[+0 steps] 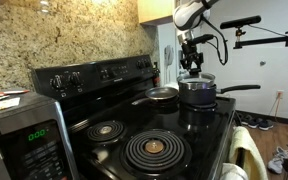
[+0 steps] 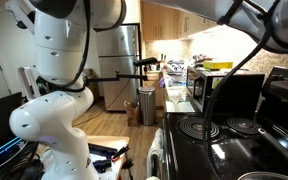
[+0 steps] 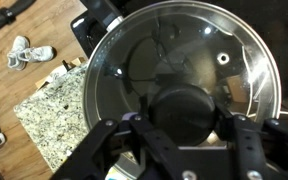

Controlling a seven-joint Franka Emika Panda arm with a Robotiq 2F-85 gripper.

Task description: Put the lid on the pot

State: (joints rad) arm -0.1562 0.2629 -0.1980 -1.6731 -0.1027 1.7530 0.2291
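Clear steel-rimmed lid point(image 3: 174, 50), black knob point(image 3: 184, 115), dark pot point(image 1: 198, 97), speckled granite backsplash point(image 1: 64, 35)

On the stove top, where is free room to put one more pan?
Bare: the large front burner and the small burner beside the microwave. The back is crowded: silvery pan, pot, and the lid held by the end effector.

Free room is left above the near coil burners point(image 1: 154, 150). Left of the pot point(image 1: 198, 96), passage is narrowed by the silvery pan point(image 1: 162, 96) standing just beside.
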